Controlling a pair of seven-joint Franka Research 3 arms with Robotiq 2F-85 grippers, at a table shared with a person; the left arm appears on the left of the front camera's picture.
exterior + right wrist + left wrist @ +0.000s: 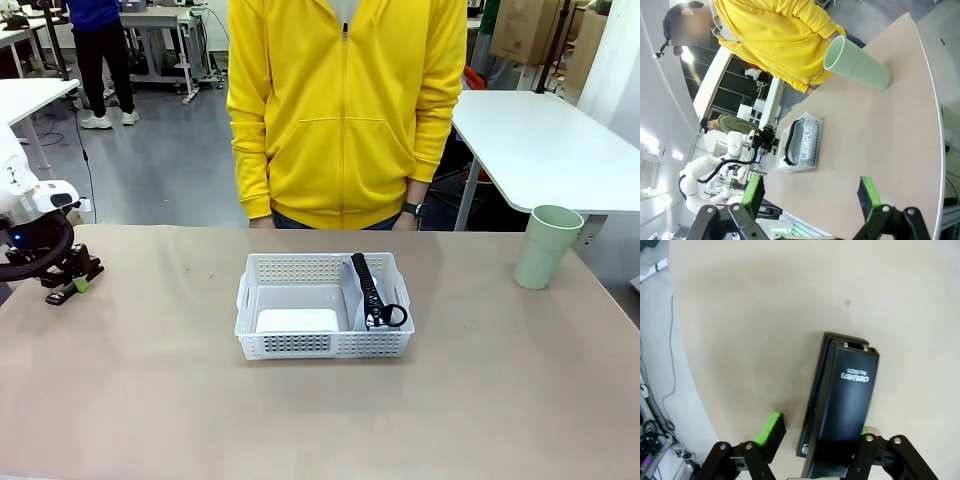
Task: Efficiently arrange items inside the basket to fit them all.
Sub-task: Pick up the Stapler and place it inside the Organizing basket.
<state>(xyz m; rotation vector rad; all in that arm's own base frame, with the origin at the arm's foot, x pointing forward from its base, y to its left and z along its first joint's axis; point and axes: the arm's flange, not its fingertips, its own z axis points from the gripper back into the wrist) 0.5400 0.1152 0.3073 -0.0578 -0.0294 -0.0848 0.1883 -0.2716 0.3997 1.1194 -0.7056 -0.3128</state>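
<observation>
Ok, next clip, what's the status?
Left hand open, straddling a black stapler on the table. Right hand open, empty. Pouch and white device in basket; cup outside, upright. Path to cup looks open.

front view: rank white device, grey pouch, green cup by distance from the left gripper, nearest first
1. white device, lying in the left half of the basket, on the side toward the left gripper.
2. grey pouch, in the basket's right half, beside the device.
3. green cup, upright at the table's far right, outside the basket.
</observation>
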